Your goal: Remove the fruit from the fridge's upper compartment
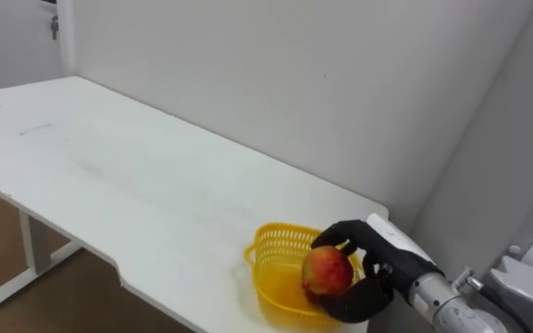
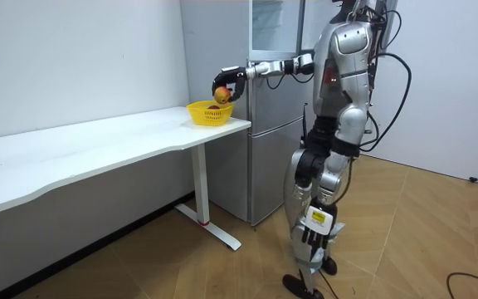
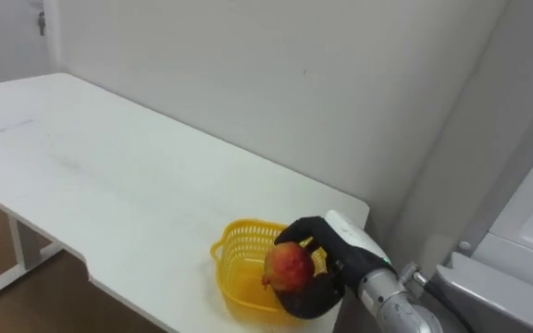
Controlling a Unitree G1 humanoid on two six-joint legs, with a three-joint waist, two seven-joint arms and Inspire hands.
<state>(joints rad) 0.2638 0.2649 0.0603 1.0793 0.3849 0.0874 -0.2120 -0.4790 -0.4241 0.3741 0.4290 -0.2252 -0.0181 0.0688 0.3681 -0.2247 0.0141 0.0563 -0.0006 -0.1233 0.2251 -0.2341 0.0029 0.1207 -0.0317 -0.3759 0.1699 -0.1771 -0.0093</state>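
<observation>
The right hand (image 1: 378, 265) is curled round a red fruit (image 1: 327, 271), the fingers hooked over its top and the thumb cupped beneath it, so that the fruit sits gripped in the dark palm with its red and yellowish skin facing outward. The wrist is turned so that the back of the hand faces up and away from the robot. The forearm runs back from it to the lower right of the eye views. In the room view the same arm is stretched out nearly level at shoulder height, reaching from the robot's chest toward the room view's left. The fruit is held at the near right side of a yellow basket (image 1: 271, 252), over its rim. Whether it touches the basket cannot be told. The basket, an open slotted tub, stands on the end corner of a long white table (image 1: 109, 176), close to the edge. The table runs along a pale wall (image 1: 294, 74). The robot stands upright on the wooden floor (image 2: 438, 232), beside the table's end and just in front of a tall grey fridge (image 2: 268, 166).
</observation>
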